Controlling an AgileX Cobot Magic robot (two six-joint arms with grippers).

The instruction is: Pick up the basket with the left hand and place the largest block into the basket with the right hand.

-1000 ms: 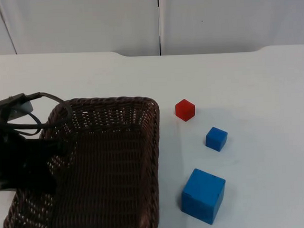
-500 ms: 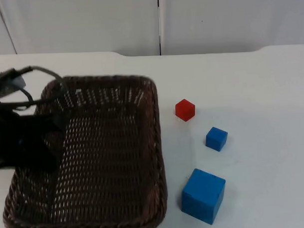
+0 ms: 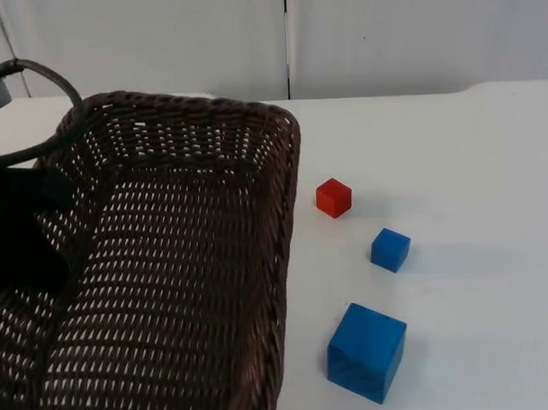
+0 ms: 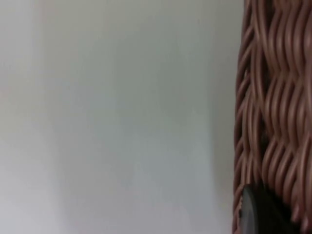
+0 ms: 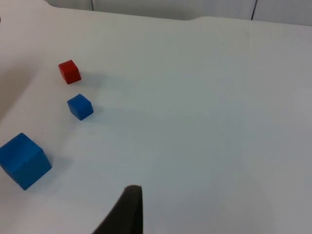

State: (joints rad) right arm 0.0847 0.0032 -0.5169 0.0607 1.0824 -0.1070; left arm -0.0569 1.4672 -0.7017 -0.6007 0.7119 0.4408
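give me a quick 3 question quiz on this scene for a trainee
1. True or false: the large blue block already lies in the basket.
2. Which block is nearest the partition wall: A small blue block, B red block, C large blue block?
3. Fill in: the left gripper holds the basket at its ____ rim.

Key: 1 false, it sits on the table. 2 B. 3 left.

The basket point(image 3: 186, 262) in my left claw is dark brown wicker — rough, ribbed weave with a faint sheen on the strands. The three blocks look matt and smooth: the large blue block point(image 3: 366, 351), small blue block point(image 3: 390, 249), red block point(image 3: 333, 197). The table point(image 3: 453, 163) is smooth white — slightly glossy.
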